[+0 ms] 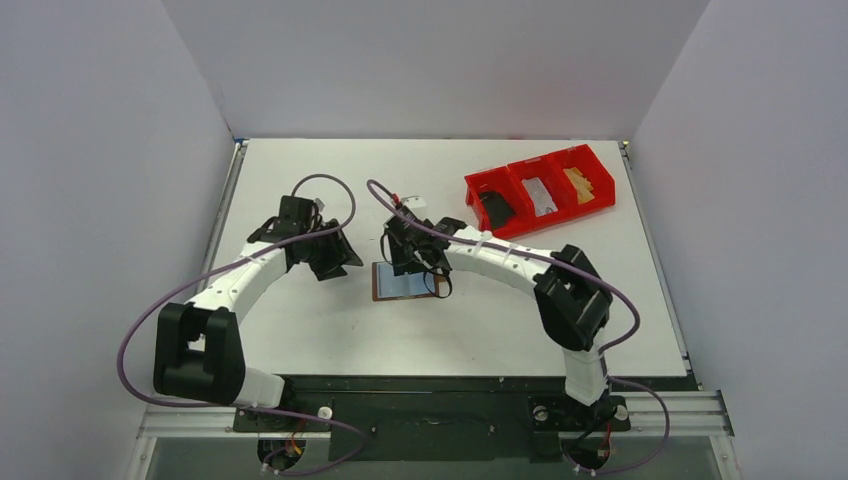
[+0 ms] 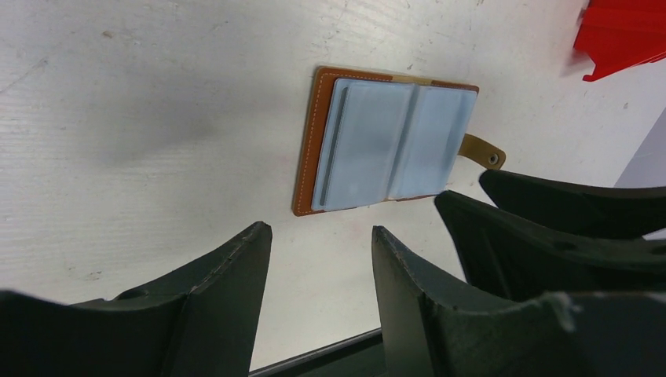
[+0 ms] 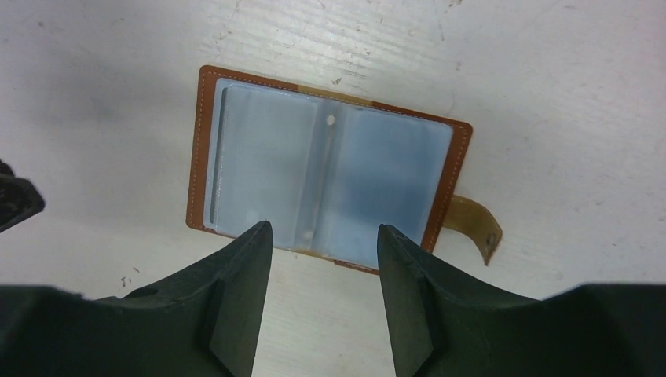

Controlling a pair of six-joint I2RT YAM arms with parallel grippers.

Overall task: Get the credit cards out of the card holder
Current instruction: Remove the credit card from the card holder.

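The brown card holder (image 1: 405, 281) lies open and flat on the white table, its pale grey-blue pockets (image 3: 259, 165) facing up and its closing tab (image 3: 475, 224) sticking out at one side. A thin dark edge runs along one pocket (image 2: 327, 149); I cannot tell if a credit card is inside. My right gripper (image 3: 323, 228) hovers open just over the holder's edge, holding nothing. My left gripper (image 2: 320, 229) is open and empty, a short way left of the holder (image 2: 385, 141). Flat pieces lie in the red bin: black (image 1: 495, 208), grey (image 1: 541, 195) and tan (image 1: 577, 183).
The red three-compartment bin (image 1: 470, 186) stands at the back right of the table. Grey walls close in the table on the left, back and right. The right gripper's fingers (image 2: 542, 228) show close beside the left gripper in the left wrist view.
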